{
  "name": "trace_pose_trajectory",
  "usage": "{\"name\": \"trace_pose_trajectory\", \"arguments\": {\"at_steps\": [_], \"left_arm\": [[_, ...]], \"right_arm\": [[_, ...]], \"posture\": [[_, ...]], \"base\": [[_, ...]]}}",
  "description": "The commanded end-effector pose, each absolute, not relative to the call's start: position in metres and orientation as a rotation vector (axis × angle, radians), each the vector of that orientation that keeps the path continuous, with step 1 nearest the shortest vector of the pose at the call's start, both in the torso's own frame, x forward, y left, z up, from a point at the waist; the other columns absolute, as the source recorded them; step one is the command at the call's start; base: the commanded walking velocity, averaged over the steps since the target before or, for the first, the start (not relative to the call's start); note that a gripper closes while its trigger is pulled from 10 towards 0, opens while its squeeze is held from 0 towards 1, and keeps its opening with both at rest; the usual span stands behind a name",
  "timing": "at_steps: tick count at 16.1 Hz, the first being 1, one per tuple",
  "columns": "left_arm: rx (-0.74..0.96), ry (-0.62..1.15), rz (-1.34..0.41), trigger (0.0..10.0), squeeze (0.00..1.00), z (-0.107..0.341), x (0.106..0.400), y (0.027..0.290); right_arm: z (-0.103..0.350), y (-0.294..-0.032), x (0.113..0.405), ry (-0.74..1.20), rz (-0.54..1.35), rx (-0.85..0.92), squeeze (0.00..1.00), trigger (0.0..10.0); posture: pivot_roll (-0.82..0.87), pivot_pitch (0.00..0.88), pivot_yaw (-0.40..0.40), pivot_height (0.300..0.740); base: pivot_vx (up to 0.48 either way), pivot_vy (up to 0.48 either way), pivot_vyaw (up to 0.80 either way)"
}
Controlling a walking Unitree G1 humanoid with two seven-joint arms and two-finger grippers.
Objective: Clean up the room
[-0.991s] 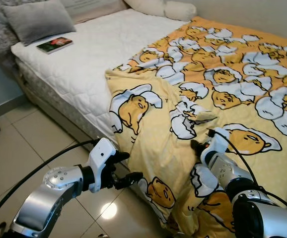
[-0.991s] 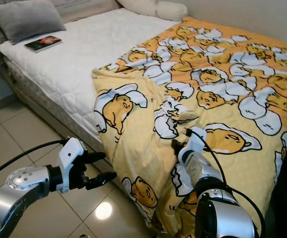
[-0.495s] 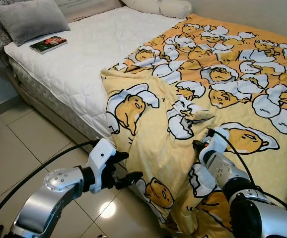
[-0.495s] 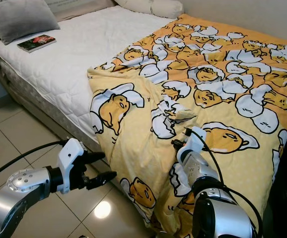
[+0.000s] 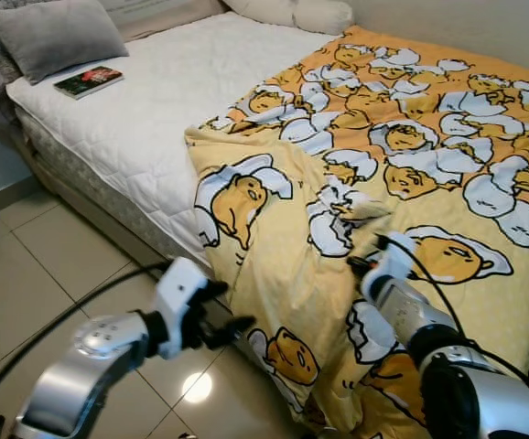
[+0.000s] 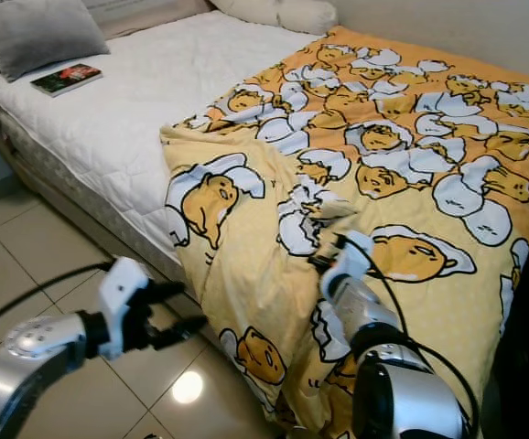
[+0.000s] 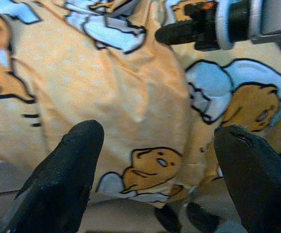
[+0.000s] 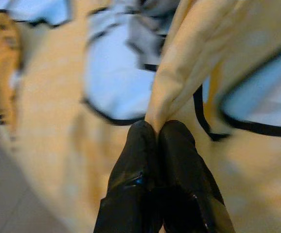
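Right gripper point(image 8: 157, 133) pinched on a fold of the yellow blanket point(image 5: 411, 146); left gripper point(image 5: 221, 311) spread wide over the tiled floor point(image 5: 54, 274).

Nearest, the left fingers point(image 7: 67, 170) gape apart, holding nothing, just short of the blanket's hanging edge — that edge drapes off the bed toward the floor. The blanket covers the bed's right half, printed with egg-yolk cartoon figures. Beyond, the bare white mattress point(image 5: 155, 101) carries a book point(image 5: 88, 80) — its cover writing too small to read — beside a grey pillow point(image 5: 59, 35), cut off at the frame.

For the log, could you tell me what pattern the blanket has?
Yellow blanket with cartoon egg-yolk figures in white shells, clearest in the left eye view.
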State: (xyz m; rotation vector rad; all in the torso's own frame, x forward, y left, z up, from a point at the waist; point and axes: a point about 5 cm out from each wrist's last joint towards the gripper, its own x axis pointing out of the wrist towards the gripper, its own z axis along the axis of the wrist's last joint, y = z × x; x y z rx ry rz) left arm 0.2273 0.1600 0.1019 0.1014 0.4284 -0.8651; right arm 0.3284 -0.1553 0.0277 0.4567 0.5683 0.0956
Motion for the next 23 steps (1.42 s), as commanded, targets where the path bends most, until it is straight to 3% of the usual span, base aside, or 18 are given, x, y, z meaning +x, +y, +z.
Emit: {"name": "trace_pose_trajectory", "arguments": {"at_steps": [1, 2, 3, 6, 7, 9, 10, 11, 12, 13, 14, 23], "left_arm": [[0.127, 0.388, -0.808, 10.0, 0.29, 0.114, 0.23, 0.175], [0.129, 0.386, -0.797, 10.0, 0.29, 0.115, 0.23, 0.178], [0.154, 0.376, -0.729, 10.0, 0.29, 0.122, 0.232, 0.196], [0.181, 0.363, -0.629, 10.0, 0.29, 0.133, 0.232, 0.224], [0.18, 0.352, -0.587, 10.0, 0.29, 0.141, 0.23, 0.24], [0.167, 0.343, -0.587, 10.0, 0.29, 0.145, 0.228, 0.243], [0.16, 0.342, -0.601, 10.0, 0.29, 0.146, 0.227, 0.239], [0.157, 0.342, -0.617, 10.0, 0.28, 0.145, 0.226, 0.235], [0.15, 0.343, -0.631, 10.0, 0.28, 0.143, 0.226, 0.231], [0.143, 0.344, -0.64, 10.0, 0.28, 0.142, 0.226, 0.228], [0.136, 0.35, -0.653, 10.0, 0.28, 0.14, 0.225, 0.226], [0.131, 0.357, -0.668, 10.0, 0.28, 0.134, 0.229, 0.215]], "right_arm": [[0.049, -0.124, 0.339, 0.506, 0.338, 0.469, 0.0, 0.0], [0.05, -0.118, 0.339, 0.504, 0.377, 0.465, 0.0, 0.0], [0.06, -0.088, 0.334, 0.487, 0.63, 0.419, 0.0, 0.0], [0.081, -0.048, 0.318, 0.441, 0.986, 0.413, 0.0, 0.0], [0.105, -0.028, 0.3, 0.387, 1.248, 0.493, 0.0, 0.0], [0.116, -0.024, 0.288, 0.359, 1.372, 0.522, 0.0, 0.0], [0.109, -0.025, 0.288, 0.37, 1.349, 0.448, 0.0, 0.0], [0.099, -0.028, 0.287, 0.394, 1.303, 0.356, 0.0, 10.0], [0.089, -0.03, 0.287, 0.42, 1.257, 0.297, 0.0, 10.0], [0.082, -0.033, 0.284, 0.455, 1.231, 0.255, 0.33, 10.0], [0.077, -0.037, 0.285, 0.471, 1.166, 0.197, 1.0, 10.0], [0.077, -0.058, 0.291, 0.416, 0.991, 0.142, 1.0, 10.0]], "posture": [[-0.01, 0.0, -0.016, 0.74], [-0.01, 0.0, -0.014, 0.74], [-0.01, 0.0, -0.013, 0.74], [0.0, 0.0, -0.016, 0.74], [0.0, 0.0, -0.016, 0.74], [0.0, 0.0, -0.014, 0.74], [0.0, 0.0, -0.015, 0.74], [0.0, 0.0, -0.015, 0.74], [0.0, 0.0, -0.016, 0.74], [0.0, 0.0, -0.016, 0.74], [0.0, 0.0, -0.015, 0.74], [-0.02, 0.0, -0.008, 0.74]], "base": [[0.0, 0.0, 0.0], [0.0, 0.0, 0.0], [0.0, 0.0, 0.0], [0.0, 0.0, 0.0], [0.0, 0.0, 0.0], [0.0, 0.0, 0.0], [0.0, 0.0, 0.0], [0.0, 0.0, 0.0], [0.0, 0.0, 0.0], [0.0, 0.0, 0.0], [0.0, 0.0, 0.0], [0.0, 0.0, 0.0]]}}
